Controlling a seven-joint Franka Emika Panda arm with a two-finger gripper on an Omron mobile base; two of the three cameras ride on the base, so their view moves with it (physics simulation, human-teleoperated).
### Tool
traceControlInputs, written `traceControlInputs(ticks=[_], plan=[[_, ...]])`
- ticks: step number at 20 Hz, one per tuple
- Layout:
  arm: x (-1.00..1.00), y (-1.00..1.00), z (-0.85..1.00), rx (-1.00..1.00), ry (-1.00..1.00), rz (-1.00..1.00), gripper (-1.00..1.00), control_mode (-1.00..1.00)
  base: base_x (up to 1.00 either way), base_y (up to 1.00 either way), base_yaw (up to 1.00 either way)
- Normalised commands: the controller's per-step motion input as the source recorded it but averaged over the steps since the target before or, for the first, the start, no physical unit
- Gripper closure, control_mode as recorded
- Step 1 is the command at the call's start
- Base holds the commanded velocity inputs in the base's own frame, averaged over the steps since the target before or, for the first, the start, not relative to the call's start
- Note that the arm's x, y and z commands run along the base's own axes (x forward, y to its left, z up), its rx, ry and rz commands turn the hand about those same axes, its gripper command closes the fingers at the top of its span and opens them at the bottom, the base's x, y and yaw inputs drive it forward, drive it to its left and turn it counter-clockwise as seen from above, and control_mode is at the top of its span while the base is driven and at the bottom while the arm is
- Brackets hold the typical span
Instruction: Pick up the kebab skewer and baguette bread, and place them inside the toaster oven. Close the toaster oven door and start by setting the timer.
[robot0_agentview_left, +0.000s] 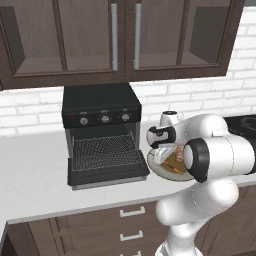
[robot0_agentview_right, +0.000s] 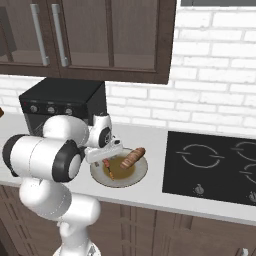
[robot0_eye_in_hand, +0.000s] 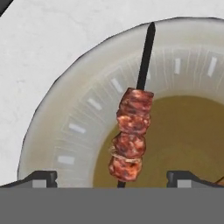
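Hovering with its jaws released wide over the plate (robot0_eye_in_hand: 48, 131), the tool (robot0_eye_in_hand: 112, 177) should, I think, descend straight and clench the kebab skewer (robot0_eye_in_hand: 131, 133) across its meat chunks, avoiding the baguette bread (robot0_agentview_right: 132, 157)

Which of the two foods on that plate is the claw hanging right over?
The kebab skewer: its red meat chunks lie between the open gripper's fingertips. The baguette, the stubby golden-brown loaf, lies off to the side on the same plate.

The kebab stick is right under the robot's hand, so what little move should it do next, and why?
Probably lower straight down and close on the kebab skewer. The gripper has its jaws wide open with the skewer lying between them on the plate, not yet held.
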Motion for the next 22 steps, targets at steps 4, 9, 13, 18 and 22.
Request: traceControlInputs(ticks=[4,9,13,18,22], plan=[[0.24,0.00,-0.23,0.00,0.04,0.04,-1.00,-1.00,0.00,0.00,0.00],[0.23,0.00,-0.11,0.00,0.02,0.04,-1.00,-1.00,0.00,0.00,0.00],[-0.01,0.00,-0.18,0.00,0.01,0.01,1.00,-1.00,0.00,0.00,0.00],[-0.03,0.00,-0.13,0.00,0.00,0.00,1.00,-1.00,0.00,0.00,0.00],[-0.04,0.00,-0.01,0.00,0.00,0.00,1.00,-1.00,0.00,0.00,0.00]])
